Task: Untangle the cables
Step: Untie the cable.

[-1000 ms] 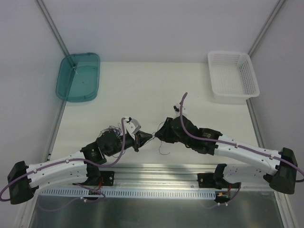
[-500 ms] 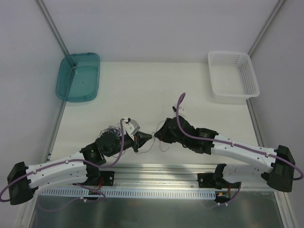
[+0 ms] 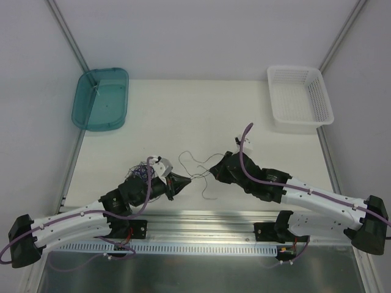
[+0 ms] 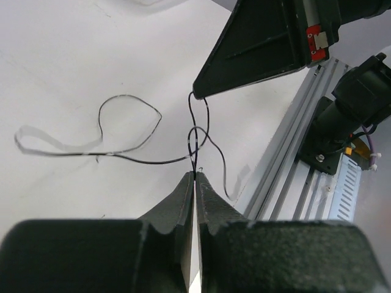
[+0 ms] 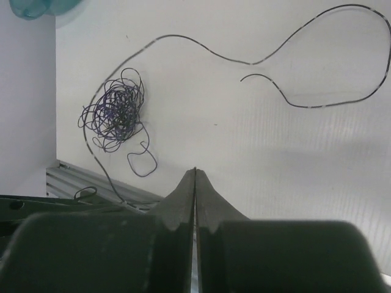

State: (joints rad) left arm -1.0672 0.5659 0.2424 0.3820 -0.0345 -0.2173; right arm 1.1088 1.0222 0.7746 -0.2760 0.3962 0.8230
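Left wrist view: left gripper [image 4: 194, 176] and right gripper [image 4: 194, 94] were held apart, both pinching one strand [image 4: 190, 113] of the cables [image 5: 113, 113].

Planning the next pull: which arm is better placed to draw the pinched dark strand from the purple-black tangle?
Probably right: the right gripper pinches the thin dark wire strand farther from the purple-black wire tangle; the left gripper sits beside it.

Two hands [image 3: 186, 178] [image 3: 212, 171], one teal tray [image 3: 101, 127], one white basket [image 3: 299, 124], one bundle of cables [image 5: 113, 110].
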